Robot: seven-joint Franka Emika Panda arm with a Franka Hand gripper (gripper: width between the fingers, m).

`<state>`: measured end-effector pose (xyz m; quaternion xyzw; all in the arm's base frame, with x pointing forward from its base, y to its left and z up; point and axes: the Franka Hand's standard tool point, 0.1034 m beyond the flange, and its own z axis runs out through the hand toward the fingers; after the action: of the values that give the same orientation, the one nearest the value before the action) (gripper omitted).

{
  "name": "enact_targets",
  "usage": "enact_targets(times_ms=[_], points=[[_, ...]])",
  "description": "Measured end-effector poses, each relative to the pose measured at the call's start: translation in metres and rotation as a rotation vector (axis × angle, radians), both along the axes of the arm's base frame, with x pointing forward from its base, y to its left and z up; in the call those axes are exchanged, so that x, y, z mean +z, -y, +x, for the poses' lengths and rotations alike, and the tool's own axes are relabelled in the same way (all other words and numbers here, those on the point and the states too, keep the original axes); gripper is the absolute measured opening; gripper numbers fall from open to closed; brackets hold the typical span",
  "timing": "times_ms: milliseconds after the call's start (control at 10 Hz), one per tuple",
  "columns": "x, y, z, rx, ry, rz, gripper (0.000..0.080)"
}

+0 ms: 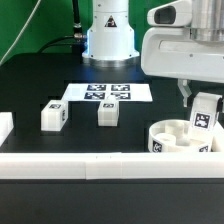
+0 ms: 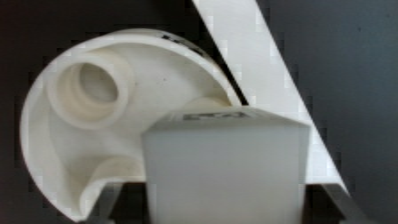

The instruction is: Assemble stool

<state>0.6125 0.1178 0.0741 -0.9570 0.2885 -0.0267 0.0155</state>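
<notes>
We see the Panda arm's white base standing at the back of the scene. Its bulky white wrist housing hangs forward on the exterior view's right. The gripper points straight down from that housing. One dark finger shows just to the exterior view's left of a white stool leg; we cannot make out the other finger from there. In the wrist view we find both fingers pressed against opposite sides of the leg, jaws closed on it, the block filling the gap between them.
</notes>
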Motion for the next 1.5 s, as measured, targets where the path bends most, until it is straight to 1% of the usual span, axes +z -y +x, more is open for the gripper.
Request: enact_targets(times_ms=[200,300,400,500,600,1000,1100,1200,1300,1400,1500], points=[[-0.0001,0.0008,0.0003,-0.156,-0.001,0.018,0.0338],[0.0007,0.0027,0.0007,-0.355,0.020,0.071,0.0338],[0.0004,0.0026,-0.0008,-0.538,0.036,0.116,0.0338],[0.0003,0.0008,-0.0017,-0.709,0.050,0.154,0.0338],[0.0004,-0.0020,-0.0018,-0.817,0.058,0.181,0.0338],[0.0018,-0.0040,-0.0007,-1.005,0.039,0.219,0.0338],[0.0016,-0.0029,-0.0002,-1.112,0.035,0.247,0.0338],[0.0015,0.0027,0.0002,-1.253,0.052,0.303,0.0338],[0.0016,0.0042,-0.0004,-1.369,0.057,0.348,0.0338],[0.0013,0.0016,-0.0003,-1.491,0.055,0.392,0.0338],[0.0004,-0.0008,-0.0002,-1.575,0.059,0.427,0.0338]])
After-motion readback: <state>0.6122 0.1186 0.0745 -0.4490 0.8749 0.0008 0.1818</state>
